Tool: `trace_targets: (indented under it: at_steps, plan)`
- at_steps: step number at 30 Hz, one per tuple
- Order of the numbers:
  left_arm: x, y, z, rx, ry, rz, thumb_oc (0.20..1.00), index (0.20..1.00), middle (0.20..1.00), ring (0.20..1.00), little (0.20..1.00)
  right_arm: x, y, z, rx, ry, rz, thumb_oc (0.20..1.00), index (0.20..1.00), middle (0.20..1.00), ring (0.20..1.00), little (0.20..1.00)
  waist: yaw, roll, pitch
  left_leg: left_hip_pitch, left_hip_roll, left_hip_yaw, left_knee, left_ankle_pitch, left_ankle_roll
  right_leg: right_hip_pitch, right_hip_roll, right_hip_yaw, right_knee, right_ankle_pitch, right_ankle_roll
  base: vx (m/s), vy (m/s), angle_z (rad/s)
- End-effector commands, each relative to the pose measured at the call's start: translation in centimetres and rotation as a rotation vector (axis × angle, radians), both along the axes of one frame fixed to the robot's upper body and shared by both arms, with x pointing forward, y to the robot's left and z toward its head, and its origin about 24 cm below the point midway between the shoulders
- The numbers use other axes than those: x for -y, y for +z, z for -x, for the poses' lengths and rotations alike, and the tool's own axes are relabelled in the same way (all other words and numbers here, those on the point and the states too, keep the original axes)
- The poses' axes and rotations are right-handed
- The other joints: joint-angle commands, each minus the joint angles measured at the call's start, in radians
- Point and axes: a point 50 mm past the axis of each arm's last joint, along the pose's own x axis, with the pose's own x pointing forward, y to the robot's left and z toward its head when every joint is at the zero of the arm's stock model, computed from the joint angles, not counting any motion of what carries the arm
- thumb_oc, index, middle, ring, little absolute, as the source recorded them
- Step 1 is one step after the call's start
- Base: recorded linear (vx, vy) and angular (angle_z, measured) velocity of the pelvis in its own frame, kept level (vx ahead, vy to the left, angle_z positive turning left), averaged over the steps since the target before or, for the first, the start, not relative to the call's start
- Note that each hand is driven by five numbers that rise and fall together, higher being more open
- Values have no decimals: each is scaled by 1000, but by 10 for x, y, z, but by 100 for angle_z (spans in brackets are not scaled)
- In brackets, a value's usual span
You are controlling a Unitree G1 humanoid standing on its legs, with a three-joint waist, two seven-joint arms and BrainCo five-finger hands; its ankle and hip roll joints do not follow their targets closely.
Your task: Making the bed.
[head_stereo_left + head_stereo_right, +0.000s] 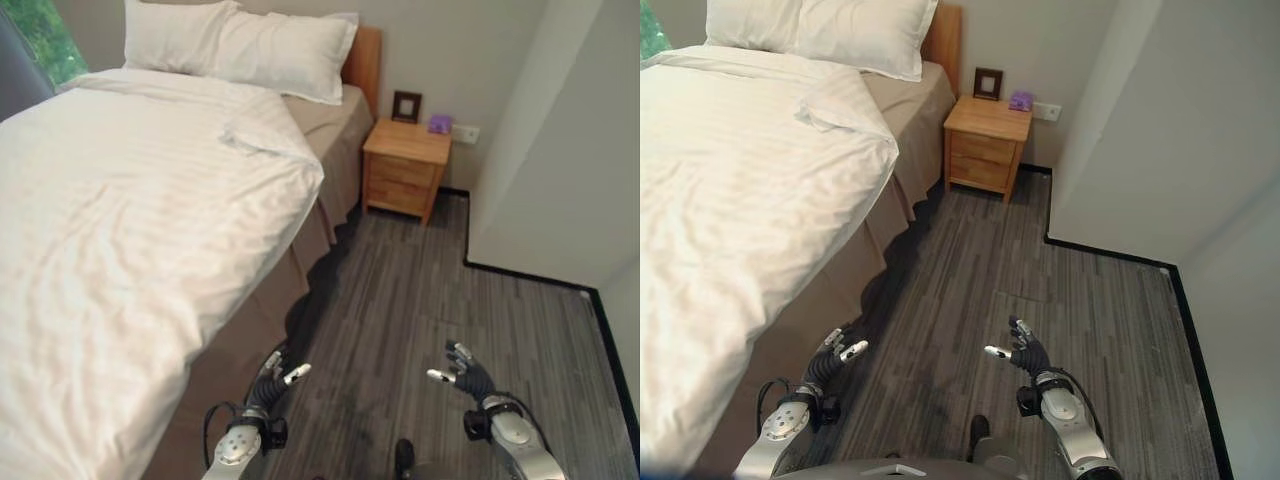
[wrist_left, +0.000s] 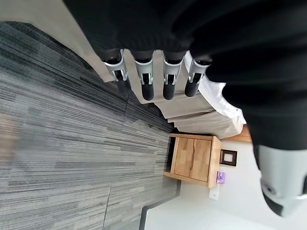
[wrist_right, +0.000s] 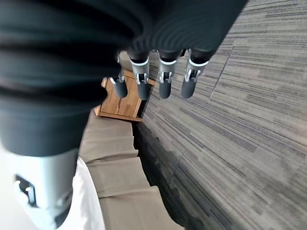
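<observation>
Bed with white duvet spread over it, both hands empty above the floor beside it.

The bed point(image 1: 250, 330) takes up the left of the scene, its white striped duvet point(image 1: 130, 220) lying across the mattress and hanging over the near side, with a small rumpled fold near its upper corner. Two white pillows point(image 1: 240, 45) rest at the head against a wooden headboard point(image 1: 365, 60), and a beige bed skirt point(image 1: 890, 200) drops to the grey wood-pattern floor point(image 1: 450, 300). The left hand point(image 1: 275, 380) hovers just beside the skirt, fingers straight and relaxed, holding nothing. The right hand point(image 1: 465, 372) hangs well apart from the bed over the floor, fingers likewise loose and empty. Beyond the bed, a wooden nightstand point(image 1: 405, 168) stands against the wall, carrying a small dark picture frame point(image 1: 407, 106) and a purple object point(image 1: 440, 123).
</observation>
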Motion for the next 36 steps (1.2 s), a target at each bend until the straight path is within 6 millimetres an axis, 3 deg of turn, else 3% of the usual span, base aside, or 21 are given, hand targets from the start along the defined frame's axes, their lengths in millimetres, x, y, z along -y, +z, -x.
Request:
trace_targets:
  at_steps: [1, 3, 4, 5, 8, 11, 13, 14, 15, 16, 17, 18, 19, 21, 24, 25, 26, 27, 28, 34, 36]
  plan:
    - [-9, 26, -18, 145, 6, -40, 1000, 1000, 1000, 1000, 1000, -10, 31, -20, 178, 13, -48, 1000, 1000, 1000, 1000, 1000, -25, -2, 30, 66, 26, 13, -11, -33, -14, 77, -34, -27, 25, 30, 17, 342, -45, 5]
    - [-11, 31, -21, 173, 1, -52, 1000, 1000, 1000, 1000, 1000, -9, 37, -19, 210, 10, -59, 1000, 1000, 1000, 1000, 1000, -53, -14, 24, 110, 20, 5, -25, -66, -38, 42, -44, -93, -185, -9, -19, 403, -96, 14]
    - [-11, 31, -21, 172, 1, -51, 1000, 1000, 1000, 1000, 1000, -9, 37, -19, 209, 10, -59, 1000, 1000, 1000, 1000, 1000, -58, -8, 27, 115, 28, 0, -25, -69, -40, 56, -38, -102, -196, -7, -20, 497, -159, 40]
    - [-11, 33, -24, 183, 14, -21, 1000, 1000, 1000, 1000, 1000, -7, 39, -18, 219, -2, -63, 1000, 1000, 1000, 1000, 1000, -75, -16, 26, 152, 35, -9, -25, -99, -67, 44, -37, -147, -369, 18, -20, 340, -107, 40]
    - [-10, 37, -29, 213, 43, 27, 1000, 1000, 1000, 1000, 1000, -6, 42, -17, 234, -14, -71, 1000, 1000, 1000, 1000, 1000, -106, -6, 29, 220, 65, -19, -25, -142, -101, -16, -54, -183, -456, 56, -3, 608, -215, 15]
    - [-7, 42, -33, 246, 39, 43, 1000, 1000, 1000, 1000, 1000, -3, 44, -15, 242, -14, -62, 1000, 1000, 1000, 1000, 1000, -128, 4, 24, 264, 82, -39, -10, -159, -111, -18, -53, -153, -457, 69, -4, 460, -188, 44]
    - [-1, 42, -31, 249, 37, 60, 1000, 1000, 1000, 1000, 1000, -1, 43, -14, 236, -14, -74, 1000, 1000, 1000, 1000, 1000, -137, 28, 16, 230, 117, -73, 188, -67, -158, 49, -25, -129, -453, 90, -49, 567, -295, 50]
    - [0, 42, -31, 253, 53, 76, 1000, 1000, 1000, 1000, 1000, 1, 45, -17, 249, -20, -68, 1000, 1000, 1000, 1000, 1000, -128, 39, 23, 183, 135, -89, 328, 31, -179, 93, 1, -123, -455, 75, -79, 310, -214, 50]
    - [0, 42, -32, 254, 53, 76, 1000, 1000, 1000, 1000, 1000, 1, 45, -17, 250, -19, -68, 1000, 1000, 1000, 1000, 1000, -133, 35, 20, 177, 131, -95, 327, 35, -179, 90, -5, -127, -455, 75, -79, 392, -393, 41]
    - [0, 45, -35, 270, 65, 107, 1000, 1000, 1000, 1000, 1000, 5, 56, -24, 304, -25, -57, 1000, 1000, 1000, 1000, 1000, -104, 15, 43, 39, 144, -91, 621, 171, -197, 170, 2, -141, -469, 35, -129, 213, -267, 23]
    - [0, 45, -35, 270, 65, 107, 1000, 1000, 1000, 1000, 1000, 5, 56, -24, 304, -25, -57, 1000, 1000, 1000, 1000, 1000, -105, 14, 41, 37, 143, -92, 621, 172, -197, 169, 1, -141, -469, 35, -129, 568, -496, -25]
    - [2, 48, -36, 279, 57, 119, 1000, 1000, 1000, 1000, 1000, 7, 67, -30, 353, -19, -52, 1000, 1000, 1000, 1000, 1000, -72, -13, 62, -35, 155, -45, 773, 184, -174, 246, 18, -118, -484, -7, -167, 513, -304, -52]
    - [3, 49, -37, 285, 57, 129, 1000, 1000, 1000, 1000, 1000, 8, 72, -34, 366, -10, -39, 1000, 1000, 1000, 1000, 1000, -52, -26, 77, -90, 155, -27, 821, 138, -162, 275, 16, -103, -485, -27, -171, 680, -315, -65]
    - [6, 48, -35, 285, 73, 155, 1000, 1000, 1000, 1000, 1000, 6, 77, -40, 384, 6, -25, 1000, 1000, 1000, 1000, 1000, -12, -39, 92, -200, 133, 19, 790, 82, -147, 322, 14, -67, -485, -63, -161, 474, -23, -67]
    - [9, 45, -27, 273, 84, 177, 1000, 1000, 1000, 1000, 1000, 5, 75, -39, 377, 20, -21, 1000, 1000, 1000, 1000, 1000, 32, -19, 83, -272, 121, 87, 499, 54, -107, 392, 31, -31, -485, -122, -137, 509, 127, -58]
    - [8, 44, -25, 269, 92, 178, 1000, 1000, 1000, 1000, 1000, 5, 73, -38, 367, 22, -21, 1000, 1000, 1000, 1000, 1000, 44, -10, 77, -298, 120, 109, 383, 79, -103, 405, 41, -26, -485, -140, -129, 321, 115, -41]
    - [8, 43, -25, 267, 92, 179, 1000, 1000, 1000, 1000, 1000, 5, 72, -38, 366, 22, -20, 1000, 1000, 1000, 1000, 1000, 45, -13, 76, -288, 114, 113, 369, 82, -103, 408, 36, -25, -485, -144, -127, 396, 125, -39]
    - [8, 41, -21, 257, 99, 182, 1000, 1000, 1000, 1000, 1000, 6, 69, -36, 354, 23, -12, 1000, 1000, 1000, 1000, 1000, 60, 2, 74, -303, 123, 132, 246, 141, -113, 440, 52, -21, -485, -167, -120, 741, 223, -41]
    - [9, 39, -20, 242, 104, 187, 1000, 1000, 1000, 1000, 1000, 9, 65, -34, 338, 10, 4, 1000, 1000, 1000, 1000, 1000, 77, 15, 71, -339, 177, 233, 25, 219, -125, 516, 61, -43, -485, -207, -102, 734, 225, -31]
    - [3, 37, -12, 226, 134, 185, 1000, 1000, 1000, 1000, 1000, 8, 63, -32, 325, 21, 10, 1000, 1000, 1000, 1000, 1000, 91, 8, 36, -330, 202, 318, -5, 264, -113, 603, 45, -38, -467, -233, -73, 539, 143, 0]
    - [-4, 32, -9, 195, 140, 161, 1000, 1000, 1000, 1000, 1000, -2, 61, -32, 320, 55, 12, 1000, 1000, 1000, 1000, 1000, 124, -25, 10, -296, 160, 294, 4, 284, -77, 600, 8, -18, -309, -216, -36, 573, 169, -26]
